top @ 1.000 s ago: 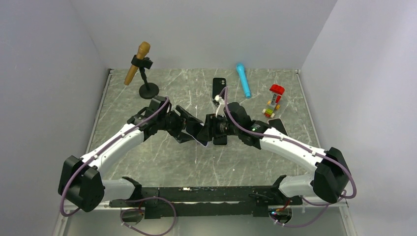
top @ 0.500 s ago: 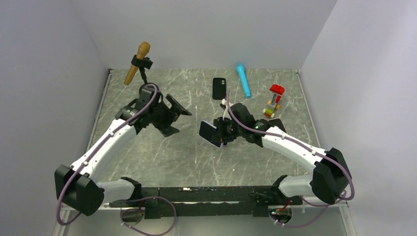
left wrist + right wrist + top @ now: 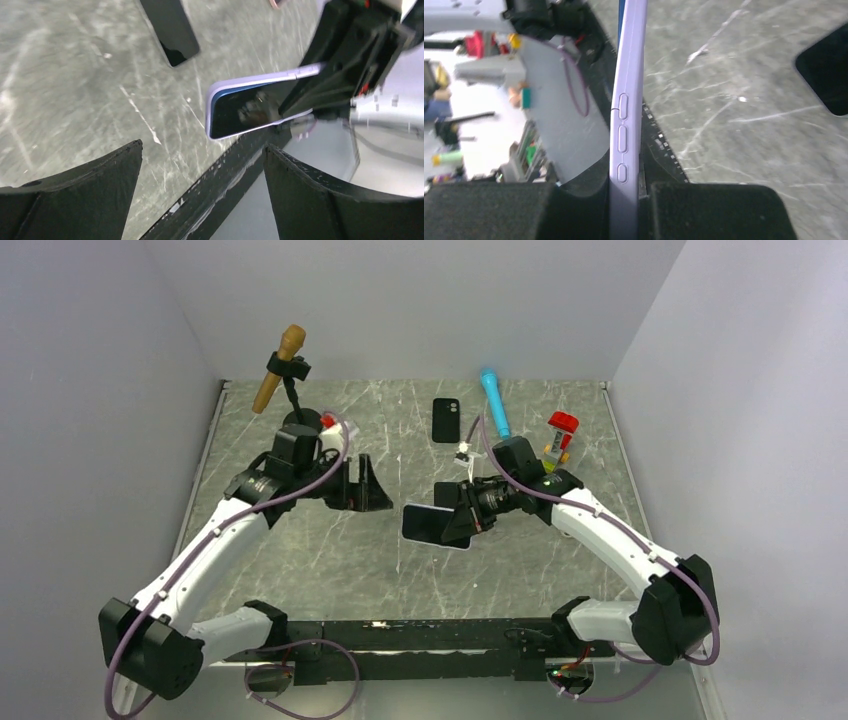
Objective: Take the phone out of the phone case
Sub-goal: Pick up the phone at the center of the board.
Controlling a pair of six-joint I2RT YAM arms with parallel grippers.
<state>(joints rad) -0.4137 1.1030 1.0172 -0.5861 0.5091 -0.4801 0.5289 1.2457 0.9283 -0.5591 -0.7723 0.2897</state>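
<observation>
Veined grey marble tabletop (image 3: 300,550): R gripper (image 3: 468,513) pinches slim lilac-cased phone (image 3: 426,524), L gripper (image 3: 366,486) spread wide.

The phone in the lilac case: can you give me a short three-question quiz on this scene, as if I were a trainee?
1. Which side grips the lilac phone case? A: left. B: right. C: both.
2. True or false: the phone is already out of its case.
3. Fill in: the left hand is ___ (open or shut).

Key
1. B. The right hand is shut on the case and holds it above the table.
2. False. The left wrist view shows the dark screen inside the lilac rim.
3. Open, and apart from the case.
</observation>
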